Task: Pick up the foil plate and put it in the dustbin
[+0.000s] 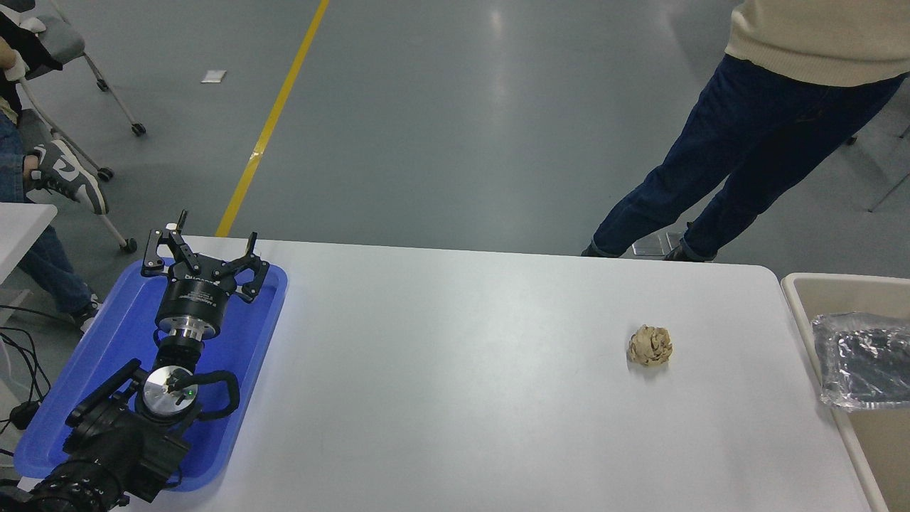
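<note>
The foil plate (864,361) lies at 3 o'clock, over the near-left rim of the dustbin (839,284), partly above the desk (455,370) edge. My left tool (202,252) hangs open over the blue tray (256,341) at 9 o'clock, far from it. My right tool is out of sight, but I judge it the nearer one.

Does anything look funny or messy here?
Yes. The foil plate is above the dustbin, its near-left corner lapping the rim. A crumpled paper ball lies alone on the table.
</note>
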